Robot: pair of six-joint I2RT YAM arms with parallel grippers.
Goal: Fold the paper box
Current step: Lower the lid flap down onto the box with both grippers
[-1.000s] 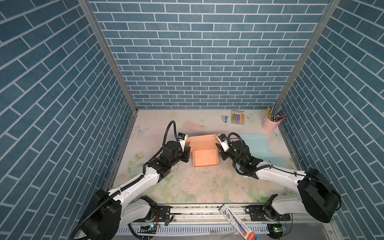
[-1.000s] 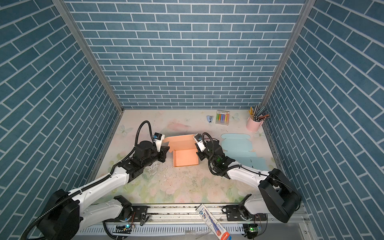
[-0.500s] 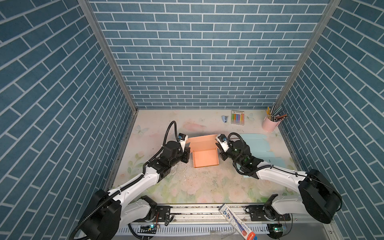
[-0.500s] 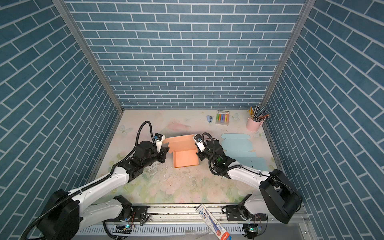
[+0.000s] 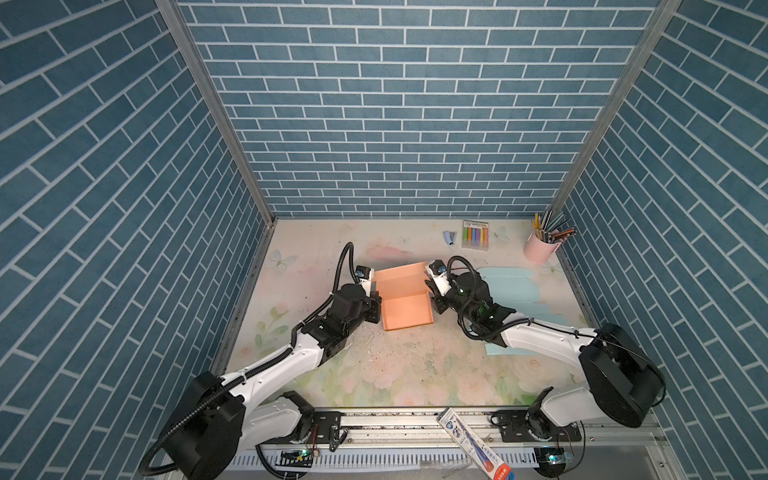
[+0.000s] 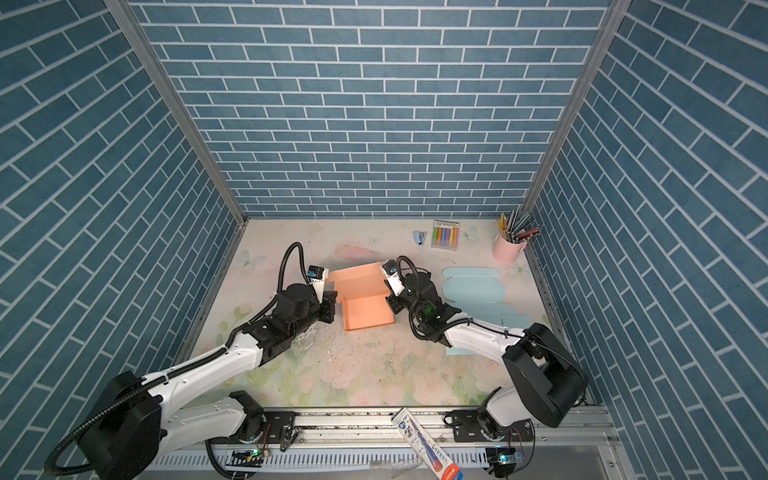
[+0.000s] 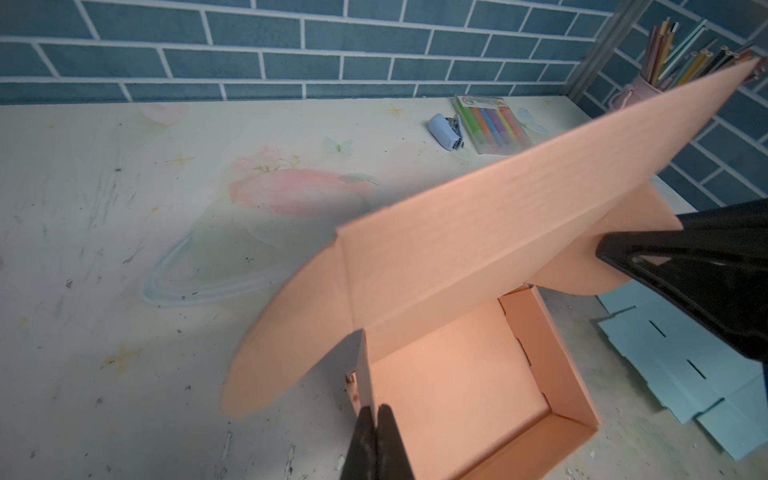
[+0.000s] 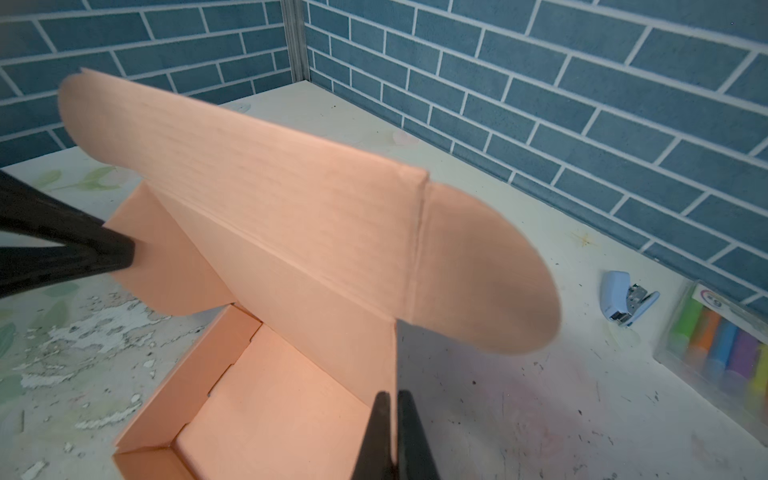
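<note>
little has shifted since a second ago, except that the right tool point(image 8: 392, 399) has pinched shut on the right wall of the orange box point(image 5: 405, 309). the left tool point(image 7: 376, 411) is clamped on the opposite wall. the box sits mid-desk point(image 5: 415, 365) between both arms, its lid point(image 5: 401, 279) raised at the back, rounded flaps point(image 7: 286, 332) hanging loose. an uneven pull from either arm could crease a thin wall or skew the box.
</note>
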